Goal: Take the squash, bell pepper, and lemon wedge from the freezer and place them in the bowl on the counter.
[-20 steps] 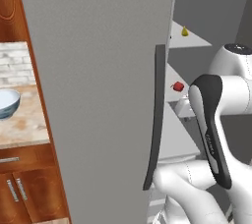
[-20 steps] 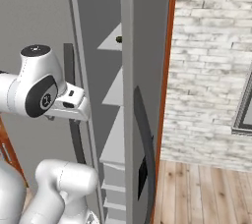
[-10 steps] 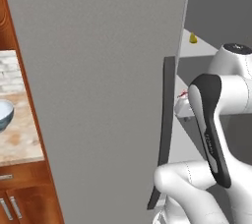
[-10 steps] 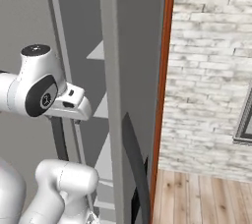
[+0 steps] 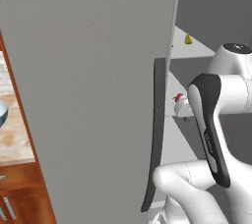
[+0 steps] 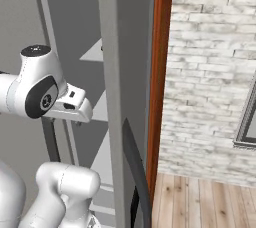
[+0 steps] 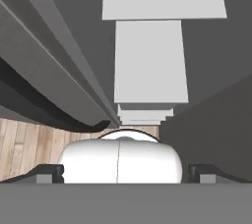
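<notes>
1. Across the left base view, the open freezer [image 5: 88, 95] door covers the left and centre of the frame, with its dark curved handle [image 5: 155, 134] running down the door edge. Right of the handle, pale shelves show: the lemon wedge [image 5: 188, 39] sits on an upper shelf at upper right, and the bell pepper [image 5: 178, 98] is partly hidden behind the arm at centre right. The bowl [image 5: 2, 114] shows as a sliver at the left edge on the tan bench [image 5: 12, 142].
2. At the centre of the right base view, the door edge stands upright, with a reddish wooden panel [image 6: 161, 72] and a whitewashed brick wall [image 6: 210, 72] to its right and plank flooring [image 6: 200, 204] at lower right.
3. Near the top edge of the hand view, the bell pepper lies on a pale shelf [image 7: 162, 2]. The claw [image 7: 126, 171] has its tips spread wide at the bottom corners and holds nothing.
4. Risk: the door stands close beside the arm. A reach toward the shelves could likely strike the door edge or handle, or knock the pepper off the shelf. The squash could not be located.
</notes>
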